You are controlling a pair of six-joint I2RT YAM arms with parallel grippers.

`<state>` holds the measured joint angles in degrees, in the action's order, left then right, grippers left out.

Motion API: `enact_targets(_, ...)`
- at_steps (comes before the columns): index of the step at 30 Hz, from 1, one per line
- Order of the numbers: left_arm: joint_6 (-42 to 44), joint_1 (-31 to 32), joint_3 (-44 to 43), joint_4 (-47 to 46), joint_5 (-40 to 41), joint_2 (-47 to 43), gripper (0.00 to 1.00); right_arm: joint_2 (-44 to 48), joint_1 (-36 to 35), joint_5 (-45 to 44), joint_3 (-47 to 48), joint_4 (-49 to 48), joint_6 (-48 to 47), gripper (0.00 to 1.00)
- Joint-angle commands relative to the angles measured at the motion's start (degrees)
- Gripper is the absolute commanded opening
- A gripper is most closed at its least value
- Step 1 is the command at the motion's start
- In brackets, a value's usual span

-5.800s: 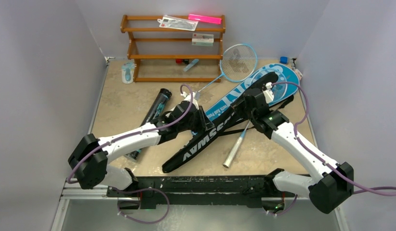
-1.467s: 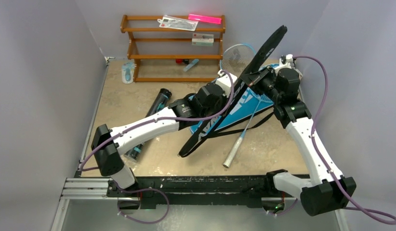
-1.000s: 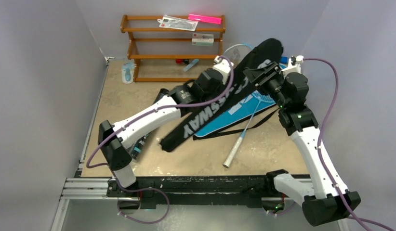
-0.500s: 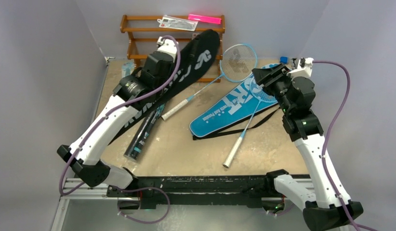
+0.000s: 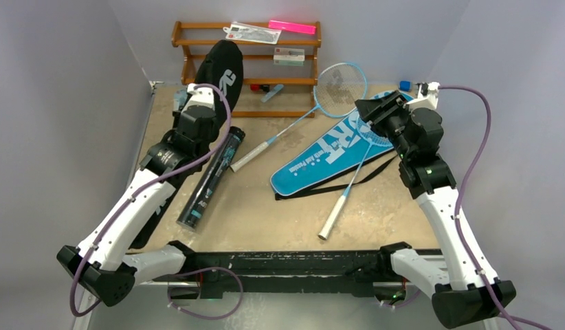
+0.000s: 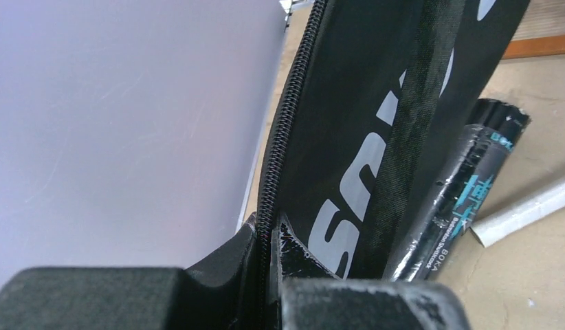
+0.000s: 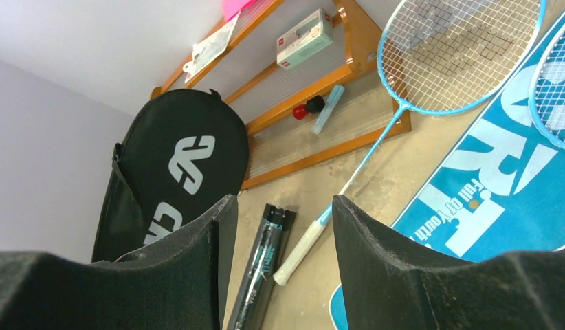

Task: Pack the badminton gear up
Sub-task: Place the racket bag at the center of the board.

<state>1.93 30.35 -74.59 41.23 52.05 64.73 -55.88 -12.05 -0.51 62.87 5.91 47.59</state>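
Left wrist view has the left hand [image 6: 266, 289] clenched on the zipped edge of the black cover [image 6: 348, 124]. The cover stands tilted on edge along the left side of the table [image 5: 266, 213], with its wide end raised in front of the rack [image 5: 197, 58] and the tube [image 6: 465, 192] just beside it. I judge the step to be setting this cover down. It looks long and floppy, so lower it slowly, turn it flat with the zip reachable, and steer clear of tube and rack. The right hand [image 7: 280, 261] hangs open and empty above the blue cover [image 7: 486, 179], near the blue racket [image 7: 458, 48].
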Motion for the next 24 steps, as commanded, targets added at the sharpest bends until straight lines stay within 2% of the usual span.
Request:
enact_targets(1,2.71,-0.56,3.93,-5.27,5.38,-1.93,0.00,0.39,-0.16,0.42,-0.19,-2.65,0.05,0.55)
enact_targets(4,6.02,-0.60,10.16,-7.87,3.60,-3.40,0.00,0.59,-0.19,0.43,-1.60,-2.87,-0.14,0.55)
enact_targets(10,16.92,-0.56,21.24,-15.59,6.68,-6.29,0.00,0.17,-0.16,2.69,-4.64,-2.27,0.81,0.55)
enact_targets(15,32.89,-1.90,31.44,-30.44,8.42,-11.63,0.00,-0.25,-0.17,2.03,-5.93,-3.74,1.32,0.55)
enact_targets(17,36.66,-3.08,33.50,-33.67,8.32,-11.99,0.00,-0.45,-0.16,2.74,-6.72,-4.56,1.92,0.55)
enact_targets(22,34.31,-3.96,33.51,-33.03,9.09,-8.54,0.00,-1.59,-0.18,3.90,-6.27,-4.19,1.83,0.55)
enact_targets(24,29.27,-3.98,31.16,-27.37,8.26,-6.89,0.00,-2.02,-0.16,4.82,-5.86,-3.40,1.74,0.55)
